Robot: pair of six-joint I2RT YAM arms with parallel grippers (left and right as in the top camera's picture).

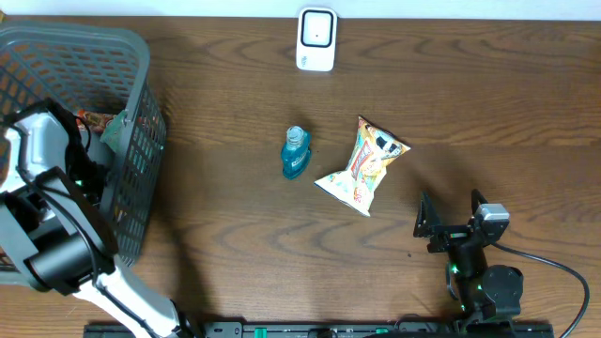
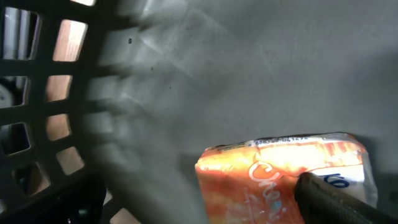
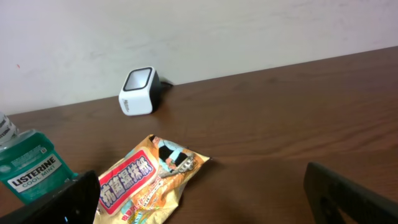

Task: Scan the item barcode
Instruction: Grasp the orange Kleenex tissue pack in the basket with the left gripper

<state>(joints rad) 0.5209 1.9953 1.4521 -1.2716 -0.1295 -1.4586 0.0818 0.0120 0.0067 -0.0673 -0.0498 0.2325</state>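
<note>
Left pincer (image 1: 89,150), wide open and empty, hangs inside the basket (image 1: 141,113). Straddle the orange packet (image 2: 267,174), at 5 o'clock in its wrist view, squarely before closing.

Mock shop checkout: barcode scanner (image 1: 315,39), plastic basket (image 1: 146,141) and snack bag (image 1: 362,164) on wooden table (image 1: 235,216).

Left station: the grey lattice basket (image 1: 141,66) walls in the left arm (image 1: 52,239) on all sides, so access is from above only. Inside, the lattice wall stands close on one side. An orange packet (image 2: 273,177) lies just beside the arm's finger (image 2: 339,200), with bare grey floor beyond it.

Centre: the Listerine bottle (image 1: 296,153) and snack bag (image 1: 363,164) lie near each other, with a narrow gap between them. Bare table (image 1: 216,216) runs from both to the barcode scanner (image 1: 316,39) at the far edge.

Right station: the right gripper (image 1: 449,214), jaws wide, faces the bag across unobstructed wood.
</note>
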